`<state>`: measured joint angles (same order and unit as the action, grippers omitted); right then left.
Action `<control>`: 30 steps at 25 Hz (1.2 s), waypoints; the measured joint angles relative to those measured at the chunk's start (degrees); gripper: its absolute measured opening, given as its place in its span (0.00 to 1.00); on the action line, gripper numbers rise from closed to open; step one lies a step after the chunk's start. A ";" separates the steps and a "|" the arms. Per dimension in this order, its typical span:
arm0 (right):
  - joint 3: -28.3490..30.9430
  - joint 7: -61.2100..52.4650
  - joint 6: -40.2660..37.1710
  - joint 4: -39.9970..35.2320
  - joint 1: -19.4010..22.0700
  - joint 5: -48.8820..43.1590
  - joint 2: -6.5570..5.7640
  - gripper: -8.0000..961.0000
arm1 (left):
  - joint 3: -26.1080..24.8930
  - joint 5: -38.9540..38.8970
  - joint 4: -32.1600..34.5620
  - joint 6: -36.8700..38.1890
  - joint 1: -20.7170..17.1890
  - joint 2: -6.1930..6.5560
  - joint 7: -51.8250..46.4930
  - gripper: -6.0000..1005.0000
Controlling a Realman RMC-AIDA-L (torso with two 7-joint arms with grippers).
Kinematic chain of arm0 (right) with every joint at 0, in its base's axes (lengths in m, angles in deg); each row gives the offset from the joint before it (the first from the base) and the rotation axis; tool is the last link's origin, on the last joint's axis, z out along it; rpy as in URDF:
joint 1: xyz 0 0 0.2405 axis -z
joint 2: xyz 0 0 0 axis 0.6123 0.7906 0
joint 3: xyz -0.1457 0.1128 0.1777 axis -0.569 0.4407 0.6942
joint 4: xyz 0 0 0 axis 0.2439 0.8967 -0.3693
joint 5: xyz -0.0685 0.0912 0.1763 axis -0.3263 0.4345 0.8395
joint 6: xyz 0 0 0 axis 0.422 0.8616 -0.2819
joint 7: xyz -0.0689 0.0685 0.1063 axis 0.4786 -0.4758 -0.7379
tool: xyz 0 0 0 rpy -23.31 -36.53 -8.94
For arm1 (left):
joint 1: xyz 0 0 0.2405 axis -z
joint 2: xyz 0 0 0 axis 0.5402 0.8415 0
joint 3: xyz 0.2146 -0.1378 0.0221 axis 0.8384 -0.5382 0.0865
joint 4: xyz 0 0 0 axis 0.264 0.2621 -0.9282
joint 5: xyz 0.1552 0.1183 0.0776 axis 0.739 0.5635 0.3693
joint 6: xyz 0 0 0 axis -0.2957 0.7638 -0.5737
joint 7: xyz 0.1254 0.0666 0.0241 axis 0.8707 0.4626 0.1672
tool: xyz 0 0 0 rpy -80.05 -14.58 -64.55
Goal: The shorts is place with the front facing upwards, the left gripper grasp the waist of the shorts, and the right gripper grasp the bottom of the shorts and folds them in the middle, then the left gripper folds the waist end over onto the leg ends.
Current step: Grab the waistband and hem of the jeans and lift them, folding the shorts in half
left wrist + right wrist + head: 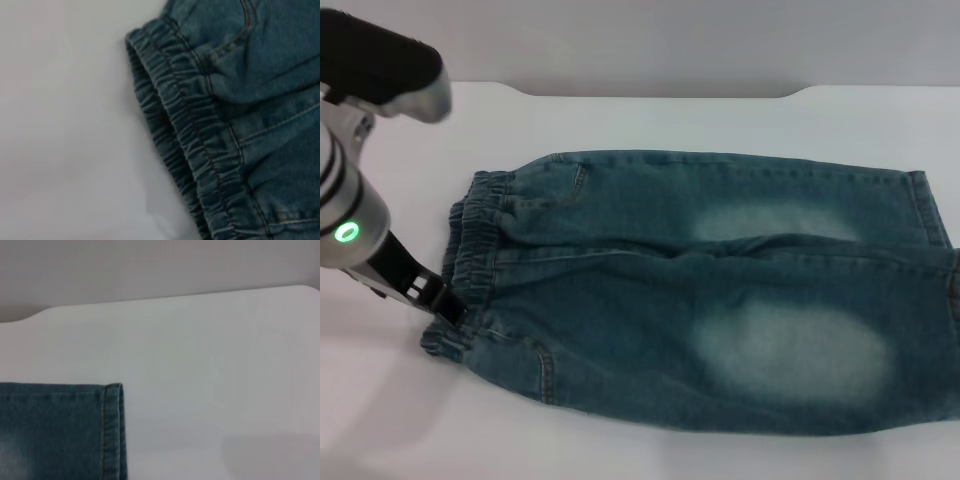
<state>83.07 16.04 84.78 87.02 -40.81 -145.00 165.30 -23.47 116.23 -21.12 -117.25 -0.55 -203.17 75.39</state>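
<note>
The teal-blue denim shorts (720, 290) lie flat on the white table, waist to the left and legs to the right, with pale faded patches on both legs. The gathered waist (475, 250) runs diagonally through the left wrist view as a ruffled band (190, 140). My left gripper (442, 300), on the green-lit arm, hovers above the near corner of the waist. The bottom of the shorts (920, 205) reaches the right edge of the head view. One hem corner (112, 430) shows in the right wrist view. My right gripper is out of view.
The white table (650, 120) runs bare behind the shorts to its far edge (150, 297), with a grey wall beyond. Bare table surface (65, 125) also lies left of the waist and in front of the shorts.
</note>
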 joint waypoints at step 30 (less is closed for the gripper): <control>-1.70 1.86 -1.97 -2.00 0.10 0.74 -0.09 0.73 | 4.09 -2.10 10.87 6.64 0.96 -0.16 -1.96 0.84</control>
<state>81.37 17.90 82.81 85.03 -40.71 -144.26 165.21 -19.39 114.13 -10.26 -110.61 0.42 -203.33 73.43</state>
